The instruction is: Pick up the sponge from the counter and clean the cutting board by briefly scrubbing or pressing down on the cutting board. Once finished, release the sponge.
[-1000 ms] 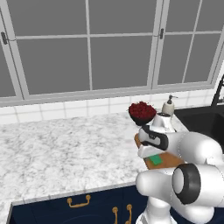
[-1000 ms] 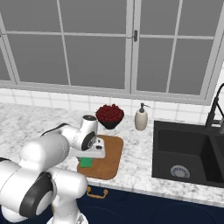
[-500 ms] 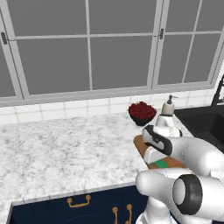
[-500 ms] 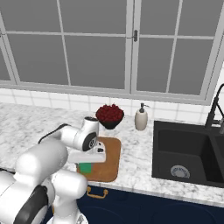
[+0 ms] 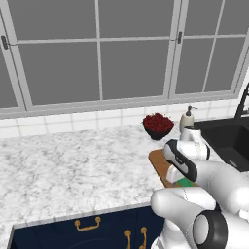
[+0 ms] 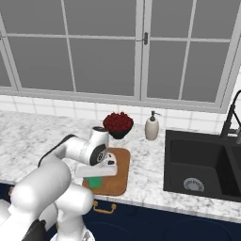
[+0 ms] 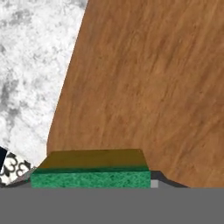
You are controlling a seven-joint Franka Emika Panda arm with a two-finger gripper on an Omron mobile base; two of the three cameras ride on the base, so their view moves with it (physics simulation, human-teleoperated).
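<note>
The brown wooden cutting board point(image 6: 121, 172) lies on the marbled counter point(image 6: 37, 136), just left of the sink. My gripper point(image 6: 95, 179) points down over the board's near left corner and is shut on the green sponge point(image 6: 95, 183), which sits at the board's surface. In the hand view the sponge point(image 7: 92, 178), green face toward the camera and tan layer behind, lies across the bottom between my fingers, with the board point(image 7: 144, 87) spread beyond it and the counter point(image 7: 30, 65) at left. From the left base view my arm hides most of the board point(image 5: 156, 160); a sliver of sponge point(image 5: 185, 182) shows.
A dark bowl of red fruit point(image 6: 117, 123) and a soap dispenser point(image 6: 151, 127) stand behind the board near the tiled wall. A black sink point(image 6: 202, 164) with a faucet point(image 6: 233, 117) lies to the right. Open counter stretches left point(image 5: 73, 170).
The arm has folded lower and the hand, still holding the sponge, has slid a little toward the board's near edge.
</note>
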